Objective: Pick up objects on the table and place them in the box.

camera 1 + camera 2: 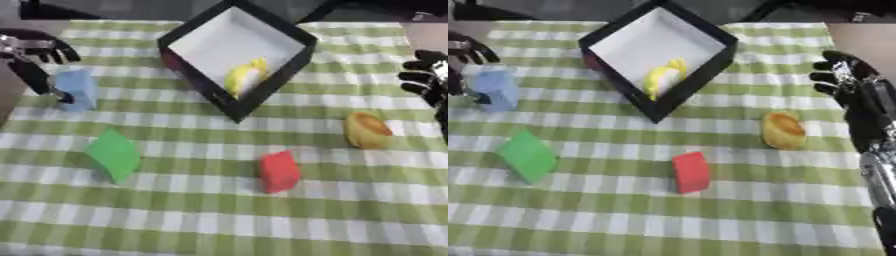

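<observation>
A black box (295, 64) with a white inside stands at the back centre, and a yellow object (245, 75) lies in it. On the checked cloth lie a light blue block (77, 88) at the left, a green block (115, 154), a red block (279, 171) and an orange-yellow rounded object (367, 130). My left hand (35, 52) is at the blue block, its fingers curled above it and its thumb (39, 80) down along the block's left side. My right hand (846, 80) hangs over the table's right edge with relaxed fingers, holding nothing.
A dark red patch (171, 61) shows on the outside of the box's front-left wall. The green and white checked cloth (219, 215) covers the table, with bare brown table at both far edges.
</observation>
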`<action>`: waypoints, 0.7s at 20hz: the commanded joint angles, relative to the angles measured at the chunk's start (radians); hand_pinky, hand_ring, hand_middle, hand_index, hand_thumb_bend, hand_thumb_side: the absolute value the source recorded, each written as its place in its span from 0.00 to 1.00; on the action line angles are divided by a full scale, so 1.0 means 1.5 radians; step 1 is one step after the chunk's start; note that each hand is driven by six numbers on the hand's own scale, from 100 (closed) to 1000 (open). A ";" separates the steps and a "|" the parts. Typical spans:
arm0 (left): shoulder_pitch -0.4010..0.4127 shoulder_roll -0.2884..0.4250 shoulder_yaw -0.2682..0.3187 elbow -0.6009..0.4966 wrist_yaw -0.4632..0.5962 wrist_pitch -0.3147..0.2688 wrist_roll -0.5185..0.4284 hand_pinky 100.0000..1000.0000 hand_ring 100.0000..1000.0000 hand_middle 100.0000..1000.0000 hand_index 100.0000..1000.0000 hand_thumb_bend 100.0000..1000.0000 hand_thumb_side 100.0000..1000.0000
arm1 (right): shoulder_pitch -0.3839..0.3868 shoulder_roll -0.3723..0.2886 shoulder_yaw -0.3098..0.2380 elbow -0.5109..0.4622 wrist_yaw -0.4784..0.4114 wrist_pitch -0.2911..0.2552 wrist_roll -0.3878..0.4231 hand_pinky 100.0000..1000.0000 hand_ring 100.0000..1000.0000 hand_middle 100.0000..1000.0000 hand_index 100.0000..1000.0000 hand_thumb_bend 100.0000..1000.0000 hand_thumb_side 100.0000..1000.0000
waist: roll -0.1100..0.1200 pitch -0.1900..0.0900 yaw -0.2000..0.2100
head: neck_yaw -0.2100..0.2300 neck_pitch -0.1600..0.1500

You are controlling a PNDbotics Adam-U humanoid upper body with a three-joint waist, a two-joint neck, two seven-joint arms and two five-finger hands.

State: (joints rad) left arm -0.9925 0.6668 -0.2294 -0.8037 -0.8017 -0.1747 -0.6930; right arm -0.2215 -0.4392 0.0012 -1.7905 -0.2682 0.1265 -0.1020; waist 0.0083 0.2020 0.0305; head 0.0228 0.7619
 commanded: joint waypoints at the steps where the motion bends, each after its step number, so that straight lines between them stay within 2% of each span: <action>1: -0.019 0.005 0.016 0.010 -0.016 0.001 0.012 0.85 0.84 0.82 0.89 0.51 0.14 | -0.011 -0.006 -0.002 -0.007 0.004 -0.001 0.002 0.81 0.75 0.68 0.80 0.00 0.63 | -0.006 0.002 -0.003 | 0.004 -0.010; 6: -0.020 -0.006 0.019 0.034 -0.027 -0.002 -0.012 0.84 0.83 0.80 0.87 0.44 0.10 | -0.012 -0.002 -0.005 -0.006 0.005 -0.001 0.000 0.81 0.75 0.68 0.80 0.00 0.63 | -0.004 0.008 -0.010 | 0.008 -0.012; 10: -0.019 -0.009 0.018 0.037 -0.039 -0.003 -0.039 0.82 0.81 0.75 0.83 0.34 0.01 | -0.012 -0.002 -0.006 -0.005 0.006 0.000 -0.002 0.81 0.75 0.68 0.80 0.00 0.64 | -0.003 0.010 -0.011 | 0.008 -0.010; 11: -0.020 -0.009 0.018 0.035 -0.041 -0.002 -0.041 0.82 0.81 0.75 0.83 0.34 0.01 | -0.012 -0.002 -0.005 -0.005 0.006 0.000 -0.002 0.81 0.75 0.68 0.80 0.00 0.64 | -0.003 0.010 -0.010 | 0.008 -0.010; 12: -0.020 -0.009 0.018 0.034 -0.042 0.000 -0.042 0.81 0.79 0.73 0.79 0.19 0.00 | -0.012 -0.002 -0.005 -0.005 0.006 0.000 -0.002 0.81 0.75 0.68 0.80 0.00 0.64 | -0.002 0.010 -0.010 | 0.008 -0.009; 14: -0.024 -0.009 0.020 0.028 -0.041 0.006 -0.041 0.80 0.78 0.71 0.74 0.11 0.00 | -0.012 -0.002 -0.005 -0.004 0.005 0.000 -0.002 0.81 0.75 0.68 0.80 0.00 0.63 | -0.003 0.008 -0.010 | 0.008 -0.008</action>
State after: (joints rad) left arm -1.0024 0.6322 -0.2103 -0.7446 -0.8577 -0.1702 -0.7519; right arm -0.2286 -0.4308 0.0008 -1.7855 -0.2672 0.1283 -0.1019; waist 0.0083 0.2162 0.0147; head 0.0318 0.7540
